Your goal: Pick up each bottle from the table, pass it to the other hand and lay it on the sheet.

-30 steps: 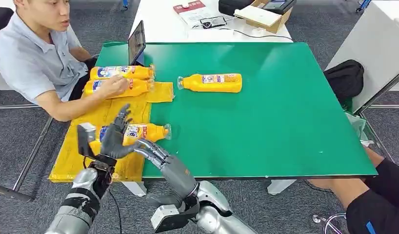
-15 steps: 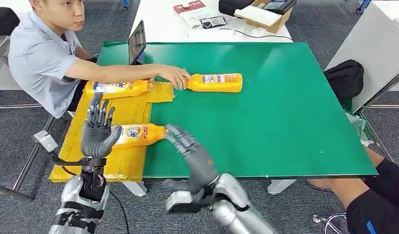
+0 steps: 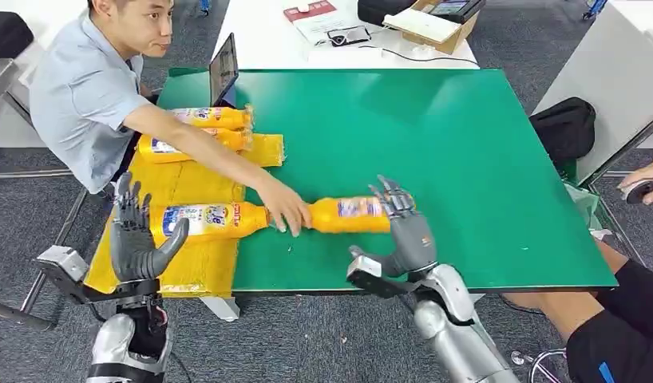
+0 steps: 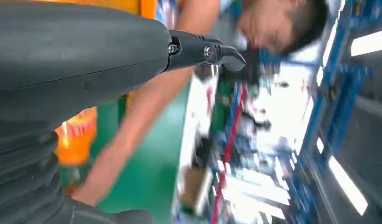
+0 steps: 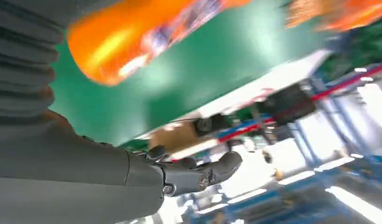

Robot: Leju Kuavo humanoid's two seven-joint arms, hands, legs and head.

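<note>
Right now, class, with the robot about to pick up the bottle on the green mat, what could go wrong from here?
1. The person's hand grips the neck of the bottle that the right hand is reaching for; closing now could catch fingers.
2. The bottle lies on its side on the green mat, so a nudge may roll it away.
3. The left hand hovers open over the yellow sheet, close beside a laid bottle it might bump.
</note>
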